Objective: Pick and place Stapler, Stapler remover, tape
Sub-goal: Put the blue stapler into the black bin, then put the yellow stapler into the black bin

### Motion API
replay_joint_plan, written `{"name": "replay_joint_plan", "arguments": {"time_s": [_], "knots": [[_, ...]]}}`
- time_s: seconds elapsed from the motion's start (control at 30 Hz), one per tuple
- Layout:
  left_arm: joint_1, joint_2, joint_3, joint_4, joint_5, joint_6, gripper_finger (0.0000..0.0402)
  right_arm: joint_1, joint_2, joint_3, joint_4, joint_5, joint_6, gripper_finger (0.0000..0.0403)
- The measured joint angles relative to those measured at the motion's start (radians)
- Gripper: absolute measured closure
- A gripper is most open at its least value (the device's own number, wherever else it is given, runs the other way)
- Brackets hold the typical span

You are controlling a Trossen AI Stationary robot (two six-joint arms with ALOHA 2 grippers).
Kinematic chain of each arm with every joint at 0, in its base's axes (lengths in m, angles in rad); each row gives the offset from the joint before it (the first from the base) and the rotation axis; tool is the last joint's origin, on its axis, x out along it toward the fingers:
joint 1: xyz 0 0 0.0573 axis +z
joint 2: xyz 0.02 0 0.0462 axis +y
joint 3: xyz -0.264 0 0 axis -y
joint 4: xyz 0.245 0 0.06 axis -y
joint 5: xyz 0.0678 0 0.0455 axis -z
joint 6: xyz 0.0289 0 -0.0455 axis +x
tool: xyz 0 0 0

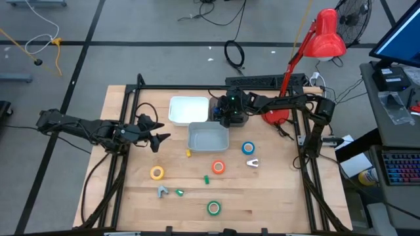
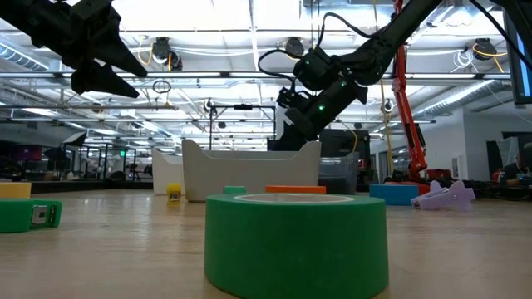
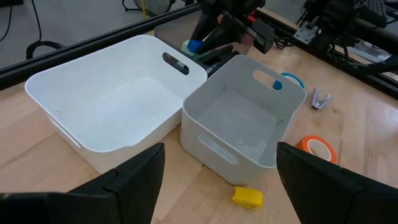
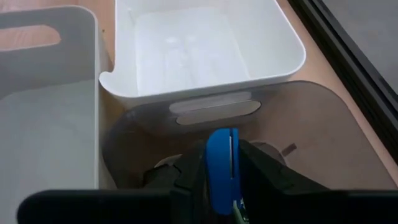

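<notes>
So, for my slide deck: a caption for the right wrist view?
Right gripper shut on a blue object, held beside the white bin and grey bin.

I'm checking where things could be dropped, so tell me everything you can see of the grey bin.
The grey bin is a small, light grey, plastic-looking tub with rounded corners and slot handles cut into opposite walls. It stands upright on the wooden table, open side up, and looks empty inside. One corner sits right against the white bin; whether they touch is unclear. A small yellow piece lies on the table just in front of it, apart. Neither gripper touches it.
</notes>
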Motion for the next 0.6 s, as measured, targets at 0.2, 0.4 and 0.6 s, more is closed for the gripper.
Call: {"name": "replay_joint_plan", "arguments": {"time_s": [0.2,0.4,0.6], "knots": [[0.0,0.0,0.0,0.0,0.0,0.0,0.0094,0.0,0.0,0.0,0.0,0.001,0.0,0.0298],[0.0,0.0,0.0,0.0,0.0,0.0,0.0094,0.0,0.0,0.0,0.003,0.003,-0.001,0.0259],[0.0,0.0,0.0,0.0,-0.001,0.0,0.0094,0.0,-0.001,0.0,0.008,0.006,0.0,0.0248]]}}
